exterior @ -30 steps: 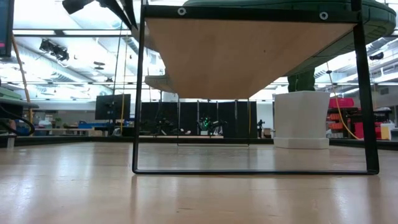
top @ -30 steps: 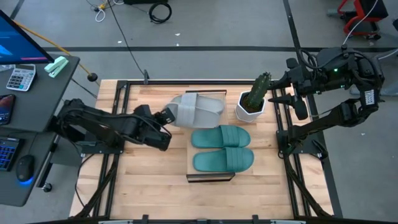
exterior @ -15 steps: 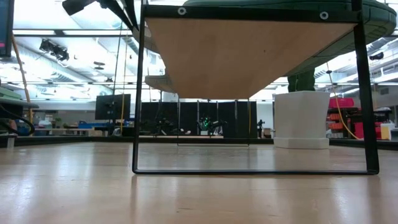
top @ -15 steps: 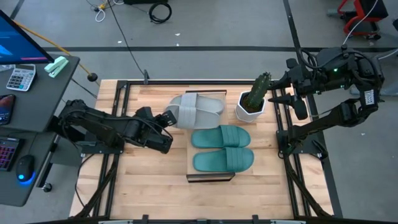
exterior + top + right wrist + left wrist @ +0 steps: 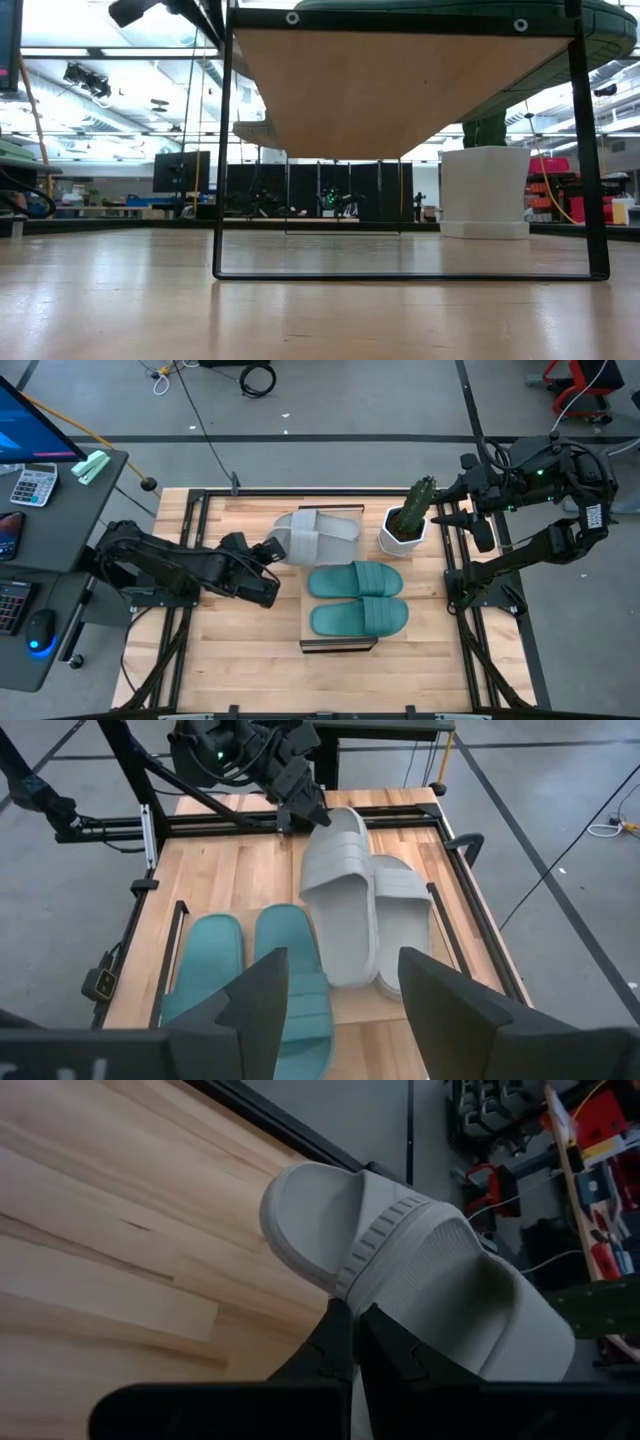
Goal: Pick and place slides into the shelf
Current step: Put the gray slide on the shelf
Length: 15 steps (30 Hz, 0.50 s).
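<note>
A grey slide (image 5: 312,536) sits tilted at the far part of the table, one edge against the left gripper (image 5: 268,547), whose fingers (image 5: 345,1342) are closed at its side. In the left wrist view the slide (image 5: 420,1280) shows its ribbed strap and rounded toe, with the fingertips pressed together against its side. In the right wrist view this slide (image 5: 340,890) leans over a second grey slide (image 5: 400,925), which lies partly under it; whether the second one rests on the table or on something else I cannot tell.

Two teal slides (image 5: 357,597) lie side by side on the shelf (image 5: 338,646), strap up, nearer the front of the table than the grey pair. In the low view the shelf (image 5: 400,90) fills the frame: a light wood plank on a dark frame, with the teal sole edge (image 5: 600,20) showing above it.

Just beside the grey slides, toward the right, stands a white pot (image 5: 403,535) holding a green cactus (image 5: 416,503); the low view shows the pot (image 5: 485,190) behind the shelf.

The right gripper (image 5: 452,512) hangs over the table's right edge near the pot, its fingers (image 5: 262,990) spread apart and holding nothing.

The slatted table (image 5: 230,650) sits in a black frame. To its left a desk (image 5: 60,510) carries a calculator (image 5: 32,484).
</note>
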{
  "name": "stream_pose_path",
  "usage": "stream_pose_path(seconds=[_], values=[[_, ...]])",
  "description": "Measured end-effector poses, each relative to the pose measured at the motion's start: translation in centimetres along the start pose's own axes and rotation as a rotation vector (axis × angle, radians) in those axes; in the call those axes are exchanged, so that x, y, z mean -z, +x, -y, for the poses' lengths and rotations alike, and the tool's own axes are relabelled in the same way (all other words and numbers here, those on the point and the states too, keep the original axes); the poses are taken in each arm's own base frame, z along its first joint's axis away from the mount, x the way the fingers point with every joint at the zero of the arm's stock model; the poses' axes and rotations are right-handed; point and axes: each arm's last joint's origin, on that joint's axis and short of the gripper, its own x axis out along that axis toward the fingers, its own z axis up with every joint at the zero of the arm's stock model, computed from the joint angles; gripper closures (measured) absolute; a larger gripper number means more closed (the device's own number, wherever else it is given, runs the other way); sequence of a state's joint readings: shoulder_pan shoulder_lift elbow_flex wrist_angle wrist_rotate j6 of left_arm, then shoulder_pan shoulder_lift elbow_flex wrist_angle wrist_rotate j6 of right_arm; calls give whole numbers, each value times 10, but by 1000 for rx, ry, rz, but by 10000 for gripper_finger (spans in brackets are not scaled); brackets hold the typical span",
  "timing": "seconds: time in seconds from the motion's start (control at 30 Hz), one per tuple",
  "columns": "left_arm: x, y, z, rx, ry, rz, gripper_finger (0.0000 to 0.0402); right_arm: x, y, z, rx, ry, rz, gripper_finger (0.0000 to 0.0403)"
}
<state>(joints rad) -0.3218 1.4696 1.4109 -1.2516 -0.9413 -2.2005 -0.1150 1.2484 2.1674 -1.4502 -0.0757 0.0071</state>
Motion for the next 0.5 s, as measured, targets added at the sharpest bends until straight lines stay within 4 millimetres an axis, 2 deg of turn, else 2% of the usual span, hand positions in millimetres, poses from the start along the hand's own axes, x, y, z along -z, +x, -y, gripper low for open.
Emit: stream_pose_path(seconds=[0.27, 0.5], values=[[15, 5, 2, 8, -8, -8, 393, -1, 0, 0, 0, -1, 5, 206], [16, 1, -3, -16, 39, -24, 393, -1, 0, 0, 0, -2, 7, 206]])
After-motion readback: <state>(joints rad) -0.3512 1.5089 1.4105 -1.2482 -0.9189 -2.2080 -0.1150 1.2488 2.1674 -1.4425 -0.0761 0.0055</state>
